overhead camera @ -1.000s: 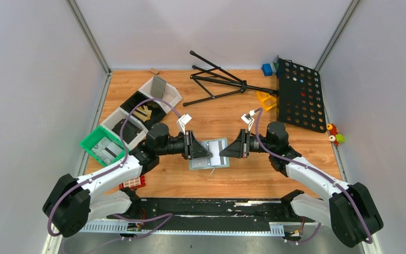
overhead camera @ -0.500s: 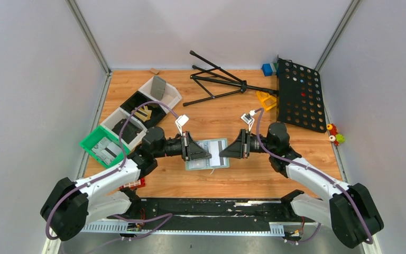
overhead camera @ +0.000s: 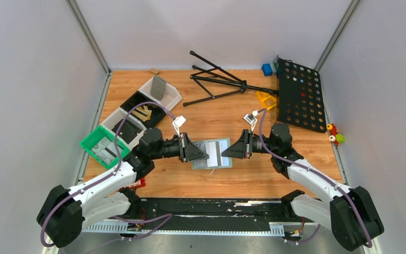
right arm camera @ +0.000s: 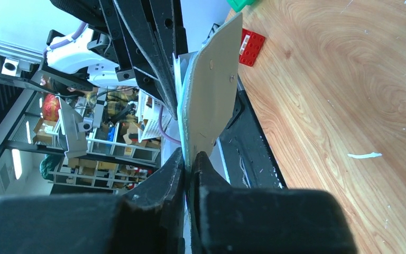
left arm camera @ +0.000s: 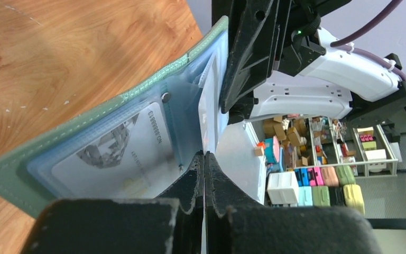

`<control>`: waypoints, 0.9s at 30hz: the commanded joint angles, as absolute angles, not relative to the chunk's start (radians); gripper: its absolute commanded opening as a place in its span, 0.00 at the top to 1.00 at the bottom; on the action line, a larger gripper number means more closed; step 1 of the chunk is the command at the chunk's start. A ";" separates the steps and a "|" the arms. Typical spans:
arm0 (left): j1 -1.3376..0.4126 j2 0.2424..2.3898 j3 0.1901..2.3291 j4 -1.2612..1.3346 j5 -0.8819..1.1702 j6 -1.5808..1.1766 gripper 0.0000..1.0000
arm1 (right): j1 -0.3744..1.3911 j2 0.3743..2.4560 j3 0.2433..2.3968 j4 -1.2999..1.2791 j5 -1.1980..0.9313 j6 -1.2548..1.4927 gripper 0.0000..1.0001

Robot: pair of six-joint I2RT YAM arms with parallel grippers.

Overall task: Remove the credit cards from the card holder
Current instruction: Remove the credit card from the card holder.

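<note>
- Green tray (overhead camera: pixel 89 142): far left of the table, well apart from the work; not involved.
- Red block (right arm camera: pixel 251 46): lies on the wood near the left arm's base, clear of both grippers.
- Left gripper (left arm camera: pixel 204 156): jaws brought fully together, pinching the thin pale edge of what looks like a credit card (left arm camera: pixel 208 108). The grip is at the card's near end, probably so that it can slide straight out of its sleeve.
- Second card (left arm camera: pixel 113 153): silver-grey and printed, lodged in a translucent pocket behind the snap stud; not yet removed.
- Card holder (overhead camera: pixel 222 161): table centre, between the two grippers, opened and held roughly flat above the table. Holding it this way turns the pockets upwards.
- Right gripper (right arm camera: pixel 190 159): jaws nearly closed, clamping the holder's pale green outer cover at its right edge. It appears to serve as the anchor, so a pull on the card would not drag the holder along.
</note>
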State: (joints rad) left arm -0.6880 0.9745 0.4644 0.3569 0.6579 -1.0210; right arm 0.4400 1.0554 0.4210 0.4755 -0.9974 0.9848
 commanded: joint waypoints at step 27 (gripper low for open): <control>-0.669 1.012 0.455 0.469 0.672 -1.043 1.00 | 0.405 1.017 0.413 0.531 -1.001 1.034 1.00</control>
State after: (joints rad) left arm -0.6838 1.0588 0.4515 0.5259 0.6853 -1.0939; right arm 0.4244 1.0504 0.4129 0.5316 -1.0088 1.0519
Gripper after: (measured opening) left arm 0.006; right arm 0.069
